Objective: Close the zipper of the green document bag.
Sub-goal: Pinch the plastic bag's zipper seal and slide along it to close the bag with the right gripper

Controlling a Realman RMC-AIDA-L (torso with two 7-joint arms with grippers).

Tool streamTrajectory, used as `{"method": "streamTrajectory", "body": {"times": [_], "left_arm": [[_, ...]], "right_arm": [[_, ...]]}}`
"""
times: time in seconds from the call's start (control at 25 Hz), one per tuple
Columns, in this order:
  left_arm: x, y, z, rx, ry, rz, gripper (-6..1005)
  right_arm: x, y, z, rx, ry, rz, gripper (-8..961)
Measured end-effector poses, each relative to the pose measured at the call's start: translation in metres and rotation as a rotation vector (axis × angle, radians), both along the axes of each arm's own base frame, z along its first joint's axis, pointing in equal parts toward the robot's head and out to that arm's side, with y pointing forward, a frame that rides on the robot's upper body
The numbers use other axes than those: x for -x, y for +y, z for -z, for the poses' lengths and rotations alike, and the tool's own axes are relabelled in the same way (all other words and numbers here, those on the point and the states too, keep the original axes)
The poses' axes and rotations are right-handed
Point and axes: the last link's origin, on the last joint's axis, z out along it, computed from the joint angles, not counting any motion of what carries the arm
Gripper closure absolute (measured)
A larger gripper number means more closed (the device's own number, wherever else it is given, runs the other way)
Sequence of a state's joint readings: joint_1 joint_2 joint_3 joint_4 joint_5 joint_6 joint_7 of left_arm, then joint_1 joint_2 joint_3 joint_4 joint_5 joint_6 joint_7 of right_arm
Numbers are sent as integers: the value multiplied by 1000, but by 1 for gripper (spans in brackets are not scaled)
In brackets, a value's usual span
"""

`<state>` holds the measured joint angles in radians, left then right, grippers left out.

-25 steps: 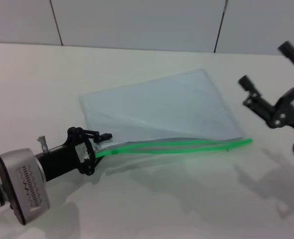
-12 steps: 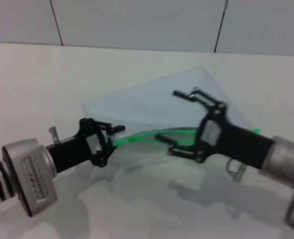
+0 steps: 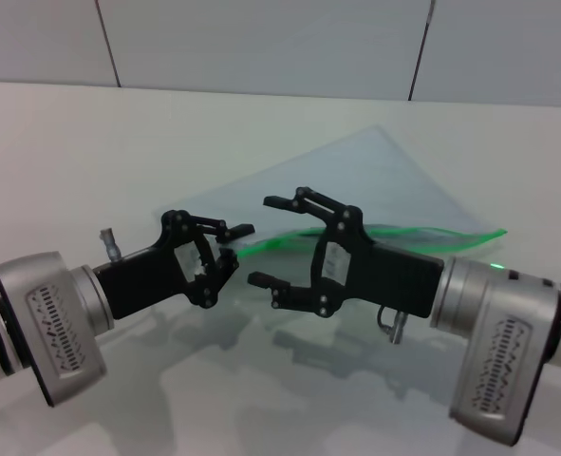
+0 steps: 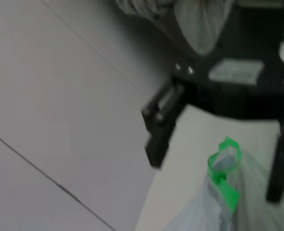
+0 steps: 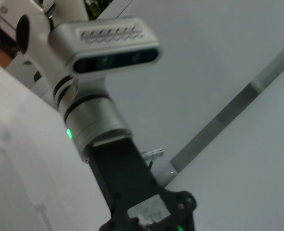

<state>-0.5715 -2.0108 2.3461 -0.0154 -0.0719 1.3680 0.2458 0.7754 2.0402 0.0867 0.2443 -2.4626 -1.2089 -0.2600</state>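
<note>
We see a plain white table (image 3: 62, 161) filling most of the head view, matte and smooth, with soft grey shadows of the two arms falling on it in front of the bag. Behind the table rises a pale grey wall (image 3: 261, 43) of large panels, split by thin dark seams.

The green document bag (image 3: 375, 180) lies on the table, a translucent bluish-clear pouch, its far corner toward the wall and its near edge lifted off the surface. The zipper (image 3: 422, 234), a bright green strip, runs along that near edge. We cannot make out the slider.

The left hand (image 3: 225, 249) is at the end of the zipper farthest from the bag's free green tip, its black fingers closed together on the green strip. In the left wrist view the green tip of the zipper (image 4: 223, 166) stands crumpled above the clear plastic of the bag (image 4: 204, 211).

The right hand (image 3: 269, 239) is just beside the left hand, over the zipper, its two black fingers spread wide apart, one above the strip and one below, holding nothing. The right wrist view shows the left arm's silver and black wrist (image 5: 98, 125) against the wall panels (image 5: 218, 57).
</note>
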Motion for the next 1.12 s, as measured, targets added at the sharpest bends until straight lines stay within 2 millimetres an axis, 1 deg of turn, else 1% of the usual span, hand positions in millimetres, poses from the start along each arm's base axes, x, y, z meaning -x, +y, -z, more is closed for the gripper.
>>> {"method": "streamTrajectory", "body": {"times": [0.24,0.48,0.68,0.92,1.12], "left_arm": [[-1,-1,0,3,-6,8,948],[1,-2,-1,1,-4,0,950],[2,-3,-1,1,-3,-2,951],[2,-4,0,9,3,2,952],[2,-4,1,14,6,3,953]], "right_arm": [[-1,0,1,-27,-13,-10,135],[-5,-4,2,-56,-25,-33,155],[-6,-8,4,-77,-33,-56,377],[-5,-8,4,-78,-31,-57,587],[-6,-8,4,-84,-37,-63,625]]}}
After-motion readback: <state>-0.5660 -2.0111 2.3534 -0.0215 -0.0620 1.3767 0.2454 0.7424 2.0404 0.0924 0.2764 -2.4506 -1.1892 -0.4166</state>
